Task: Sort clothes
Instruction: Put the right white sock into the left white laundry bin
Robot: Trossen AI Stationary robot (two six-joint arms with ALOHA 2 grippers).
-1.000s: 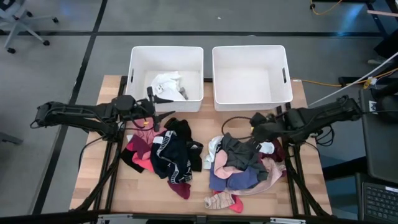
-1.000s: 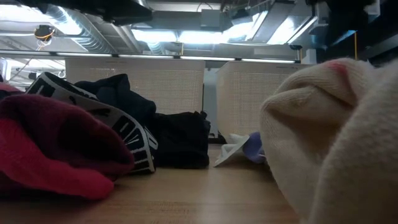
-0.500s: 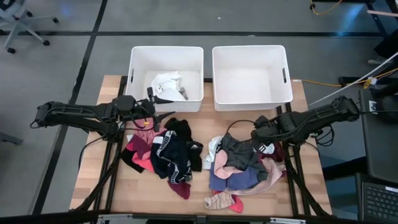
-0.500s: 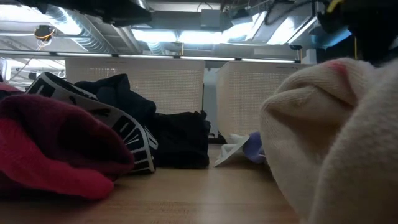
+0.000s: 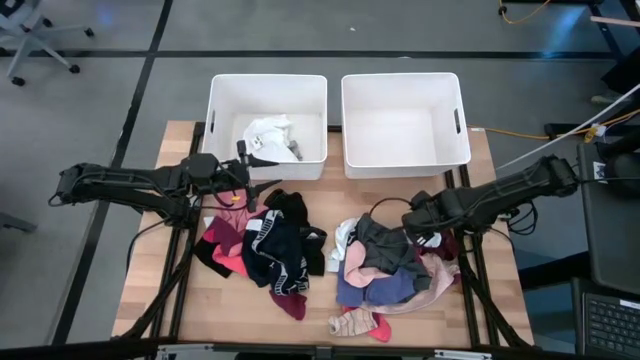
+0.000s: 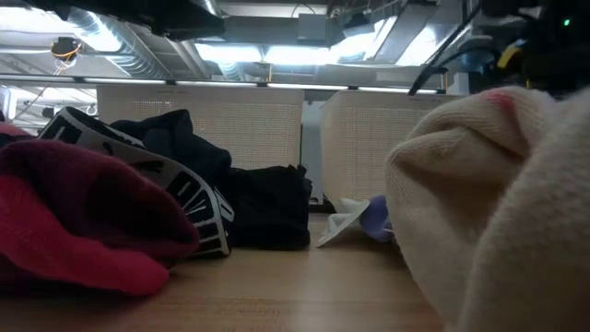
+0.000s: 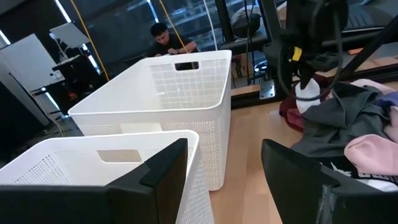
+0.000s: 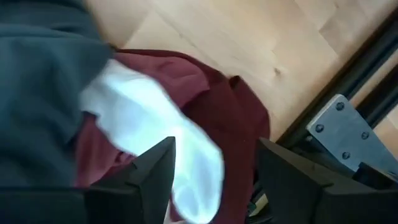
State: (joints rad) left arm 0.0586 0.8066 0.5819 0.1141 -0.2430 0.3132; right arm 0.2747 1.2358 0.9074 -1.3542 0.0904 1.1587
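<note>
— Where do we find our right gripper?

— Low over the right-hand heap of soft clothes, fingers spread above a white sock on maroon fabric, pinching nothing.

— And our left gripper?

— Half open, empty, beside the left white plastic bin; dark and red garments lie just below.

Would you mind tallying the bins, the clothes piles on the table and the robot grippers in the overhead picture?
White bins: 2, the left bin holding a white garment and the right bin showing nothing inside.
Clothes piles: 2, the left pile and the right pile.
Grippers: 2, the left gripper and the right gripper.
Total: 6.
</note>
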